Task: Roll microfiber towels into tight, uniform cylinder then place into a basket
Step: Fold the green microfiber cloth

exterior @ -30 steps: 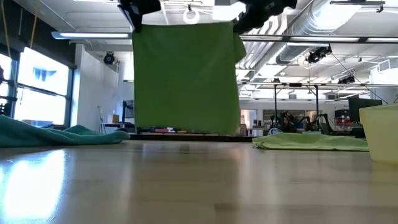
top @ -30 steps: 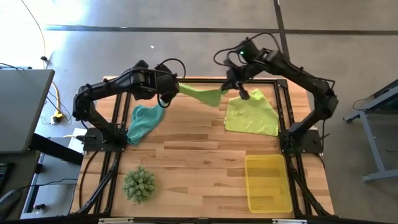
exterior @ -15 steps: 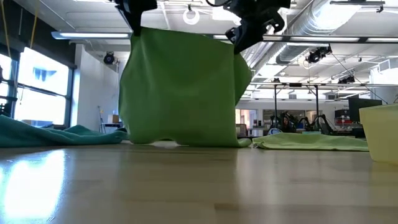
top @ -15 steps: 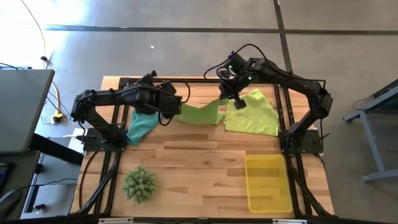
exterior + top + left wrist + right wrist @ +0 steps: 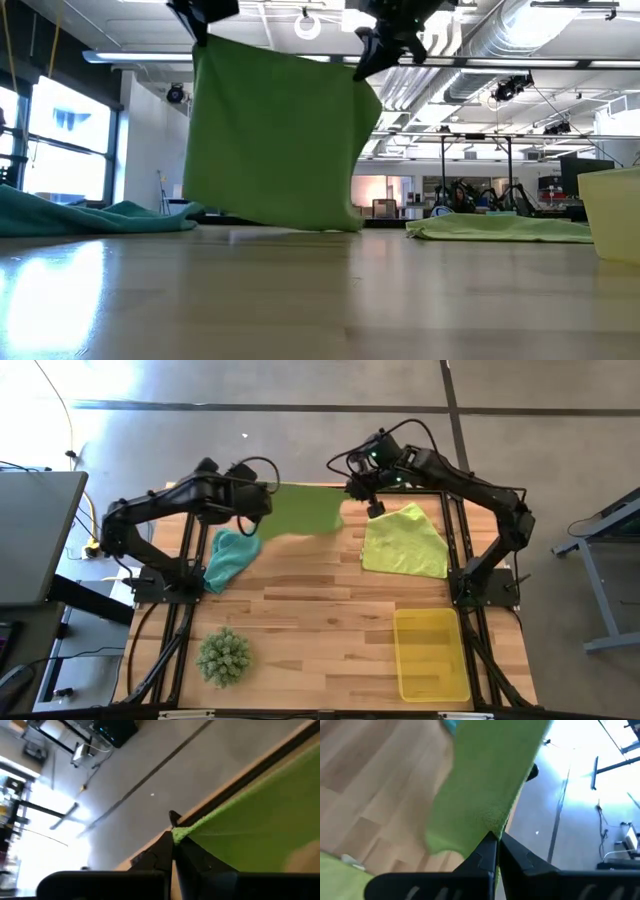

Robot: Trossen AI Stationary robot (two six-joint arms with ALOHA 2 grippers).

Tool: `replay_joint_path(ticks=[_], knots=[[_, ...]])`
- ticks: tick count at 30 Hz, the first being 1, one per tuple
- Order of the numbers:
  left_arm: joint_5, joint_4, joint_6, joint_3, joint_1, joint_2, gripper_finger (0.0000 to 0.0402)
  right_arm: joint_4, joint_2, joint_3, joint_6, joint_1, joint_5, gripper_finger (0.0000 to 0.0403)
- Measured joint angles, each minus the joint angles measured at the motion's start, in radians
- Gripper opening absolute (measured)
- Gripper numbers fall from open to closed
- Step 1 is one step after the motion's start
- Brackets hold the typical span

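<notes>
Green towel (image 5: 300,515) is held stretched at the worktop's (image 5: 320,610) far edge, one top corner pinched in the left gripper (image 5: 252,503), the other in the right gripper (image 5: 362,493). It hangs below both, bottom hem just off the wood, so it's probably getting laid flat next.

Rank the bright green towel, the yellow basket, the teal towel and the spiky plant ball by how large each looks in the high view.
1. basket
2. bright green towel
3. teal towel
4. spiky plant ball
The bright green towel hangs nearer the camera, so its place is unsure.

Overhead and table-level views share the green towel (image 5: 305,512).
</notes>
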Motion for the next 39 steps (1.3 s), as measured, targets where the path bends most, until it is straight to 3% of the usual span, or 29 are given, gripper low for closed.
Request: replay_joint_path(ticks=[6,10,15,22,30,34,39], knots=[[0.142,0.009,-0.103,-0.034,-0.114,-0.026,0.0003,-0.158,-0.001,0.000,0.167,0.025,-0.066,0.0000],[0.221,0.090,-0.192,-0.181,-0.265,0.006,0.0003,-0.250,-0.003,-0.123,0.211,0.081,-0.182,0.0000],[0.317,0.242,-0.264,-0.352,-0.413,0.075,0.0003,-0.241,-0.009,-0.302,0.258,0.194,-0.191,0.0000],[0.460,0.374,-0.323,-0.406,-0.504,0.185,0.0003,-0.086,-0.009,-0.555,0.329,0.344,-0.194,0.0000],[0.721,0.477,-0.153,-0.407,-0.521,0.296,0.0003,0.089,-0.008,-0.683,0.349,0.441,-0.195,0.0000],[0.701,0.476,-0.117,-0.407,-0.509,0.345,0.0003,0.087,-0.008,-0.657,0.282,0.443,-0.193,0.0000],[0.561,0.408,-0.132,-0.407,-0.476,0.354,0.0003,0.100,-0.005,-0.604,0.210,0.369,-0.190,0.0000]])
